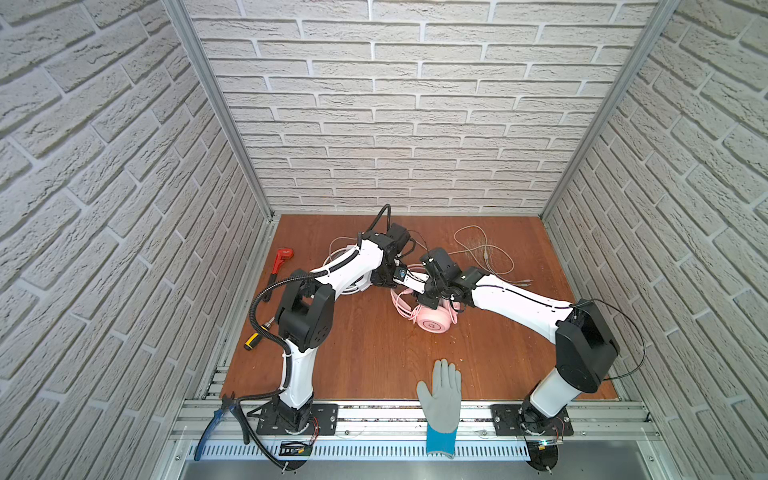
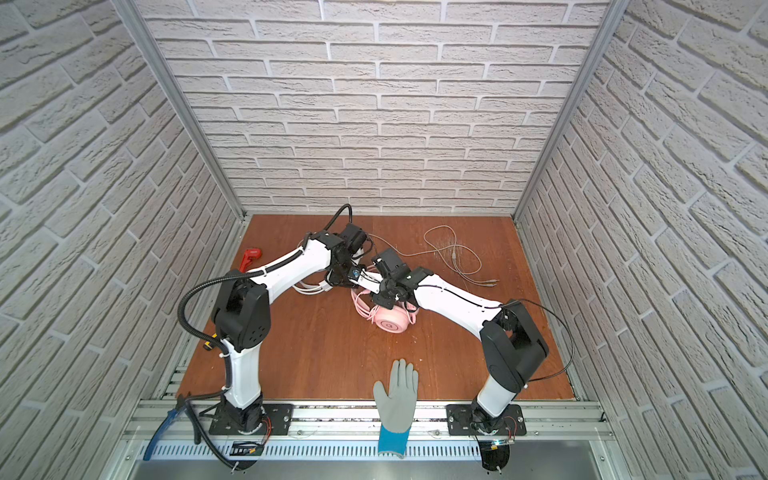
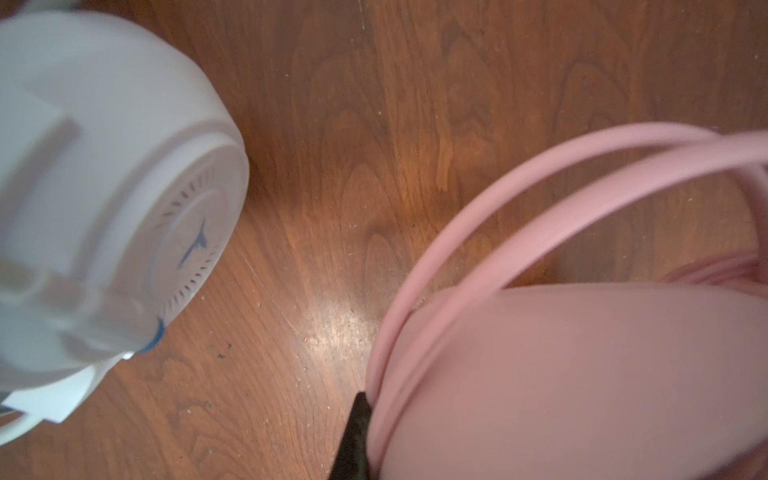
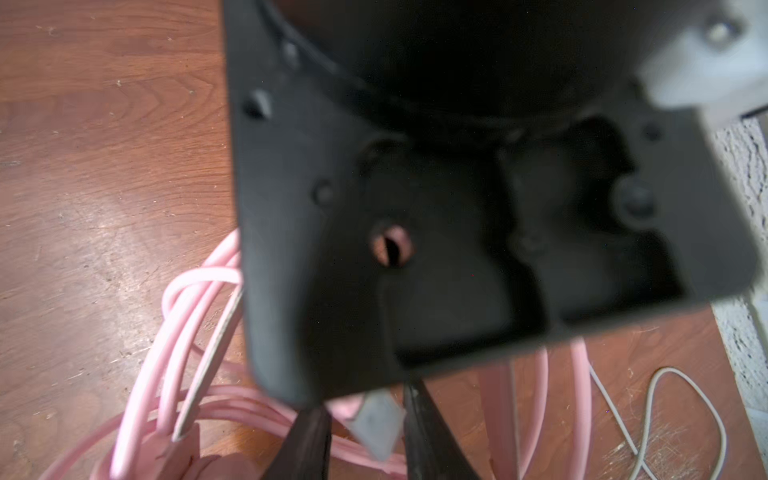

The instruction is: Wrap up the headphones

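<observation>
At mid-table: pink headset (image 1: 434, 322), cup facing front

Close in on my left wrist feed, the left gripper (image 3: 360, 409) is pressed together. One dark tip shows, tight against the pink bands (image 3: 748, 147); whether it pinches one I cannot tell. My right wrist feed has the right gripper (image 4: 365, 415) with fingers (image 4: 303, 449) spread and a grey tab (image 4: 376, 424) in the gap. I cannot tell whether they touch it.

Outward from there, the pink headset sits near the middle of the table (image 1: 374, 361), a little right of centre. Only one cup shows. It rests on its rim, round face to the front, on the side nearest the front edge. From it the bands arc toward the back left, so I read the long axis as front-right to back-left.

Both top views give me that layout but hide the fingertips under the wrists. They show the pale cable (image 1: 486, 257) in full loose loops at back right; my right wrist feed catches one bend of it. That feed, mostly blocked by a black housing (image 4: 332, 208), alone shows pink cable (image 4: 183, 332) looped beside the fingers. My left wrist feed alone shows the white headset (image 3: 124, 187) cup tilted, with bare wood between it and the bands. From above, most of it lies under the left forearm.
</observation>
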### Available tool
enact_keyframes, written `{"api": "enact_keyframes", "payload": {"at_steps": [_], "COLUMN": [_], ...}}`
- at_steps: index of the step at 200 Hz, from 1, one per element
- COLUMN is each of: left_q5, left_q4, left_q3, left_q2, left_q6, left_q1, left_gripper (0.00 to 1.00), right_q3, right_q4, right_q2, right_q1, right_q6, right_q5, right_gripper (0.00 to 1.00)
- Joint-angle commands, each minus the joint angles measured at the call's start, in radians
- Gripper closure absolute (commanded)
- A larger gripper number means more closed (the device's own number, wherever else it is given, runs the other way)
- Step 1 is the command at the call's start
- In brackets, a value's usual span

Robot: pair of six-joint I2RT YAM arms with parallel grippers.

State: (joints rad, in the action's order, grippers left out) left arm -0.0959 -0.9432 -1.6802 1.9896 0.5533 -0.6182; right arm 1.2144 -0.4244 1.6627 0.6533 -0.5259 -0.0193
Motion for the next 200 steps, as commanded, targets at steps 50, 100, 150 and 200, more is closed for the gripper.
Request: {"api": "enact_keyframes", "payload": {"at_steps": [50, 100, 150, 200], "left_q5": [-0.07, -0.074, -0.085, -0.07], "left_q4": [-0.026, 0.01, 0.107, 0.213], "left_q3": [-0.05, -0.016, 0.069, 0.165], "left_q2": [-0.001, 0.012, 0.009, -0.003], "left_q6": [0.018, 0.042, 0.11, 0.209], "left_q1": [-0.006, 0.006, 0.023, 0.028], "left_gripper": [1.0, 1.0, 1.0, 1.0], "right_q3": [-0.004, -0.089, -0.19, -0.278], "right_q4": [-0.02, 0.046, 0.063, 0.038], "right_q2": [-0.041, -0.159, -0.312, -0.478], "right_q1": [-0.014, -0.026, -0.026, -0.025], "right_q6": [0.062, 0.091, 0.067, 0.039], "right_q5": [0.019, -0.016, -0.037, -0.124], "right_gripper": [0.65, 0.65, 0.65, 0.6]}}
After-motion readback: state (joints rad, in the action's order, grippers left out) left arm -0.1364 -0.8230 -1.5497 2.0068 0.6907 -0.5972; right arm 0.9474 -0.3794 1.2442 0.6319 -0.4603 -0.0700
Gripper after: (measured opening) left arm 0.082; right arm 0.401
